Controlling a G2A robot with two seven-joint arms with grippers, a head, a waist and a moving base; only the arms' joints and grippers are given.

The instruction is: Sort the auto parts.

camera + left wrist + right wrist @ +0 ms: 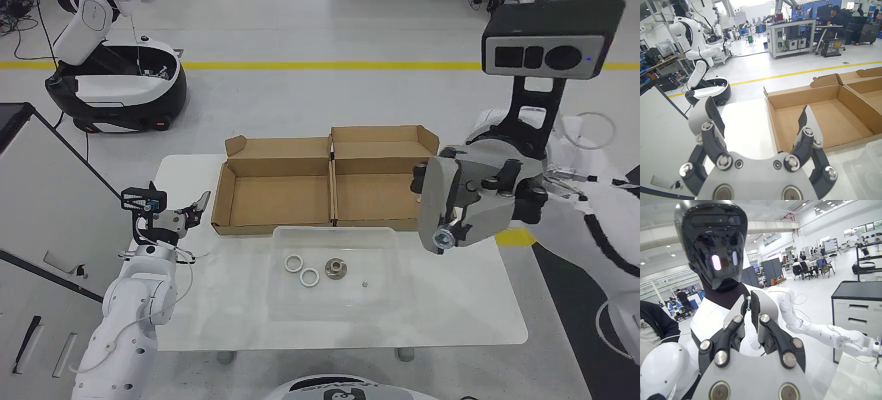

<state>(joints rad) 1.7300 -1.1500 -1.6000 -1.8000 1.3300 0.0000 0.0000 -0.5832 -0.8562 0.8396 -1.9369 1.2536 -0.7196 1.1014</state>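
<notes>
A clear plastic bin [390,300] in the middle of the table holds two white rings [293,264] [310,277], a metal flanged part [335,268] and a tiny piece [366,283]. Behind it stand two open cardboard boxes, one on the left [272,198] [821,121] and one on the right [375,190] [872,94], the left one with a bare floor. My right gripper [421,180] [748,306] is raised over the right box's near edge, shut on a small threaded bolt [748,304]. My left gripper [175,205] [757,103] hangs open over the table's left side, short of the left box.
The white table [220,300] has free room left and right of the bin. A slanted white panel [40,200] stands off the table's left side. Another robot's black-and-white base [120,85] is parked on the floor behind. A drawer cabinet [857,306] stands nearby.
</notes>
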